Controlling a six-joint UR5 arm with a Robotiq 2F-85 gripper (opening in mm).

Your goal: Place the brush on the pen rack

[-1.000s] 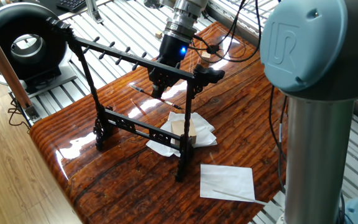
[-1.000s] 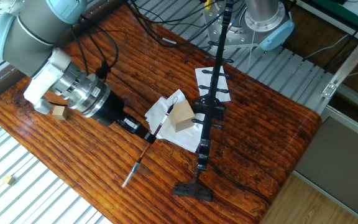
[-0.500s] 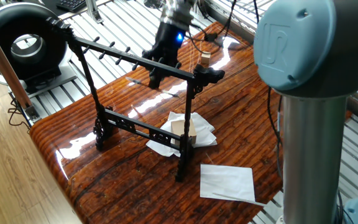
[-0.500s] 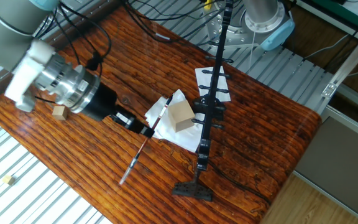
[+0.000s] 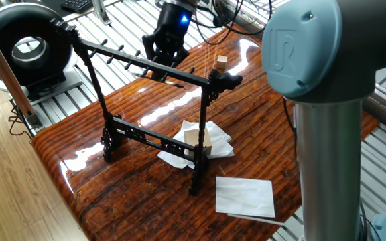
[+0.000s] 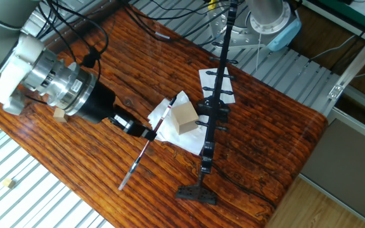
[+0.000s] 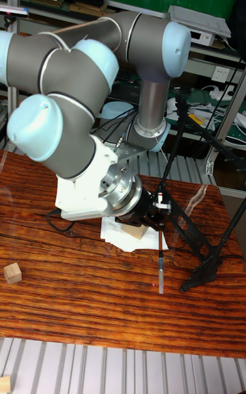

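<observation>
Two fingers of the gripper are pinched narrow on the brush, gripping it partway along its length so that both ends stick out past the fingers. In the other fixed view the brush runs slantwise, its upper end over the crumpled white paper and its pale lower end out above the bare wooden table. In the tall fixed view the gripper holds the brush nearly upright, hanging clear of the tabletop, just beside the pen rack but not on it. From one fixed view the gripper sits behind the rack's peg-lined top bar, near its middle. A tan wooden block rests on the crumpled paper at the rack's foot; a flat white sheet lies further along the table.
</observation>
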